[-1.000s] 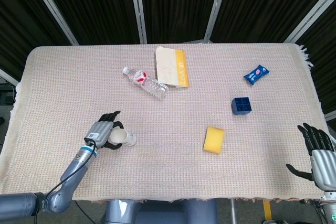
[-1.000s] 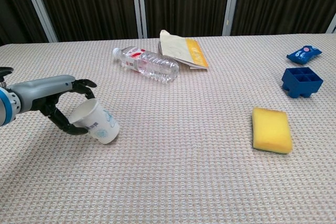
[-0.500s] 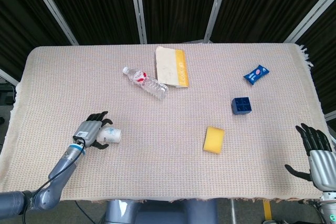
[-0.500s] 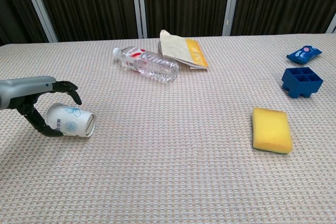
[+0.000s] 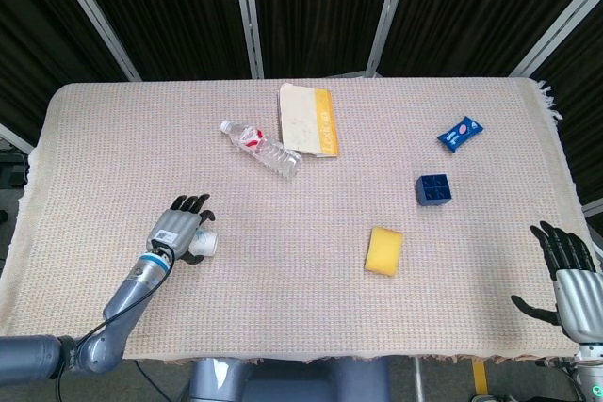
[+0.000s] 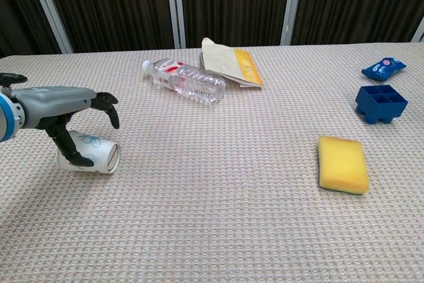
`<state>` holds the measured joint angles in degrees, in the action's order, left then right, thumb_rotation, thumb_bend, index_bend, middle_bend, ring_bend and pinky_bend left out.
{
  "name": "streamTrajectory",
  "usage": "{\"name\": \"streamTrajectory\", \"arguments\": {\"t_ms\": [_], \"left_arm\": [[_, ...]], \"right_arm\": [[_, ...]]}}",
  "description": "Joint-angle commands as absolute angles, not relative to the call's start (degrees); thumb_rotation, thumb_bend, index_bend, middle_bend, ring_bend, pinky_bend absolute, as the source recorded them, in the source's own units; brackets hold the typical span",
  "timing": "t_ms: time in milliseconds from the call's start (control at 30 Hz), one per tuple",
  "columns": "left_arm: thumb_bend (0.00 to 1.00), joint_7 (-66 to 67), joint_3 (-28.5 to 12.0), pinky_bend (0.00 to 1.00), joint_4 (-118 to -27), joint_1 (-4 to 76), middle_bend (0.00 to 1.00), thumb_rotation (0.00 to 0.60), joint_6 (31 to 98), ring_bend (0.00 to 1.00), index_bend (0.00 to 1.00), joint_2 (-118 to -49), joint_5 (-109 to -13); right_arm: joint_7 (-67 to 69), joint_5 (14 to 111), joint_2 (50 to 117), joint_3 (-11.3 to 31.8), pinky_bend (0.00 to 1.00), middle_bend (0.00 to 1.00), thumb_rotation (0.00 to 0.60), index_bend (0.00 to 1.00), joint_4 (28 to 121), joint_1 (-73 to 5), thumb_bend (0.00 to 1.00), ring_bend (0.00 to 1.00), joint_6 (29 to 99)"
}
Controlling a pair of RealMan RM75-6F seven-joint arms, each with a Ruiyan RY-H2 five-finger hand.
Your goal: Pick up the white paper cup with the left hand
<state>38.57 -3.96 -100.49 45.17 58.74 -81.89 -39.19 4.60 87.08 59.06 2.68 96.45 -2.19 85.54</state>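
The right hand (image 5: 568,273) hangs at the near right corner of the tabletop (image 6: 218,230), fingers spread, holding nothing, well apart from everything else.

Over at about eight o'clock from the tabletop's middle, the white paper cup (image 6: 89,153) lies on its side on the cloth, its closed base facing the centre. The left hand (image 6: 63,107) arches over it from above; the thumb seems to reach down across the cup's near side while the fingers reach past its top, spread and not wrapped round it. From where I stand I cannot tell whether this is a real grip or only a touch.

That is the danger. A cup on its side rolls freely, so if the fingers close unevenly they may nudge it toward three o'clock, out from under the palm. Thin paper also crushes, so a hard squeeze could flatten the wall.

The yellow sponge (image 6: 342,163) at four o'clock is well clear. Farther back, the water bottle (image 6: 183,79) and the booklet (image 6: 230,62) lie near twelve o'clock, the blue tray (image 6: 380,103) and blue packet (image 6: 383,68) toward two; none is likely to interfere.
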Motion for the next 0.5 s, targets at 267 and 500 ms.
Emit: {"name": "streamTrajectory", "arguments": {"t_ms": [267, 500], "left_arm": [[0.12, 50.7, -1.1, 0.0, -98.6, 48.2, 0.0, 0.6, 66.9, 0.0, 0.31, -88.7, -37.6], [0.12, 54.4, 0.1, 0.0, -97.0, 48.4, 0.0, 0.6, 68.4, 0.0, 0.34, -90.5, -37.8]], "right_arm": [[4.9, 87.2, 59.0, 2.7, 0.0, 0.0, 0.6, 0.0, 96.5, -2.1, 0.05, 0.0, 85.9], [5.0, 87.1, 58.9, 2.8, 0.0, 0.0, 0.6, 0.0, 96.5, -2.0, 0.05, 0.0, 85.9]]}}
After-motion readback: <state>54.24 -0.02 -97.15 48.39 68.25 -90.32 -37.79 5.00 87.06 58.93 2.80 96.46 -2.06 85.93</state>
